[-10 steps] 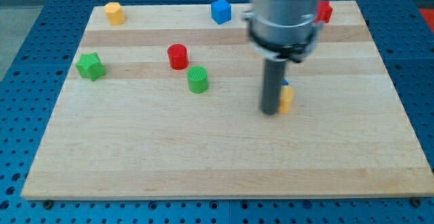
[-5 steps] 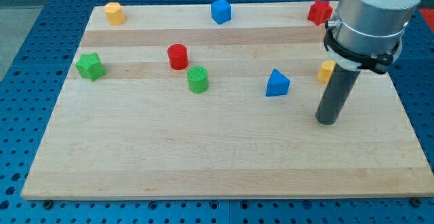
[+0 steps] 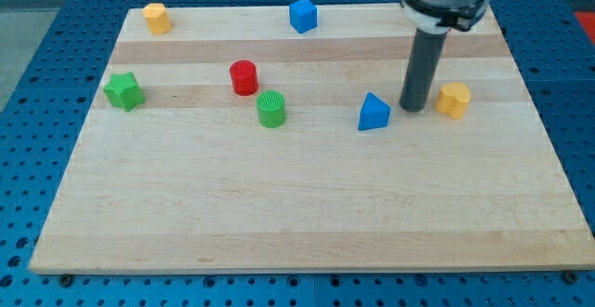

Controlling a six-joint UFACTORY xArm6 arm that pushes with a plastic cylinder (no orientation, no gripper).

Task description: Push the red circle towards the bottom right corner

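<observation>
The red circle (image 3: pixel 244 77), a short red cylinder, stands left of the board's middle, toward the view's top. A green cylinder (image 3: pixel 271 109) stands just below and to its right, close but apart. My tip (image 3: pixel 413 109) rests on the board far to the red circle's right, between a blue triangle (image 3: pixel 374 113) on its left and a yellow block (image 3: pixel 454 100) on its right. It touches neither that I can tell.
A green star (image 3: pixel 123 91) lies at the left. A yellow block (image 3: pixel 155 17) sits at the top left and a blue cube (image 3: pixel 302 15) at the top middle. The arm's body hides the top right corner of the wooden board (image 3: pixel 297 214).
My tip swung right, then came back up and left, now between the blue triangle and the yellow block. The yellow block shifted right. The red block at top right is now hidden.
</observation>
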